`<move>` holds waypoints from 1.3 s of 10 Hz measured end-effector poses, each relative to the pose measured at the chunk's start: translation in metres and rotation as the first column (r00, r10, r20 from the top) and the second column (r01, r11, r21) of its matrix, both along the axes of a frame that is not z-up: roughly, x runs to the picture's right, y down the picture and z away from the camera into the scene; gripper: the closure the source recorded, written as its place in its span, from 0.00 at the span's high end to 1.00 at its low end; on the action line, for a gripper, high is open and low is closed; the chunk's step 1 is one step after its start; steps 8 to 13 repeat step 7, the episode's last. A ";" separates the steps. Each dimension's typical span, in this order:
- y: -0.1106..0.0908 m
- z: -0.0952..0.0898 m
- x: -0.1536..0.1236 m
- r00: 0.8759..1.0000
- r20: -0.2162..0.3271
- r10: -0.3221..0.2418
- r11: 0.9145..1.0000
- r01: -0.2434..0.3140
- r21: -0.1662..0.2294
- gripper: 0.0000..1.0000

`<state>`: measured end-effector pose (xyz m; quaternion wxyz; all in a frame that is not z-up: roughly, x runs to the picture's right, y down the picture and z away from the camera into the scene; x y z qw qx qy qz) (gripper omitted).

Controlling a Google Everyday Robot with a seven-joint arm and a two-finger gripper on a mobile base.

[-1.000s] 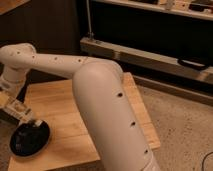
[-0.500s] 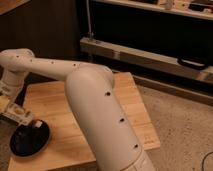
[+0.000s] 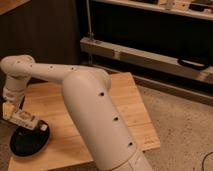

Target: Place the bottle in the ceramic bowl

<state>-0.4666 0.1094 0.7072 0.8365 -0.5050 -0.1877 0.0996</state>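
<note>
The black ceramic bowl (image 3: pixel 29 144) sits on the front left corner of the wooden table (image 3: pixel 120 100). My whitish gripper is just above the bowl's far rim, with a white fingertip (image 3: pixel 44 128) pointing right over the bowl. My gripper (image 3: pixel 10 112) is at the far left, at the end of the white arm (image 3: pixel 55 75), open. The gripper slopes down toward its fingertips.
My white arm's big elbow link (image 3: pixel 100 120) fills the middle of the view and hides part of the table. A dark metal shelf unit (image 3: pixel 150 55) stands behind the table. Speckled floor (image 3: pixel 180 125) lies to the right.
The arm's elbow has swung leftward and nearer the camera. The gripper has shifted slightly down, still over the bowl.
</note>
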 end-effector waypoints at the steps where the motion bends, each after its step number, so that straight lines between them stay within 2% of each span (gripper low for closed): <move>1: 0.012 0.002 0.003 1.000 0.003 -0.017 1.000 0.017 -0.011 0.80; 3: 0.022 0.007 0.006 1.000 0.008 -0.027 0.999 0.027 -0.023 0.80; 13: 0.022 0.006 0.006 1.000 0.009 -0.026 0.999 0.027 -0.022 0.80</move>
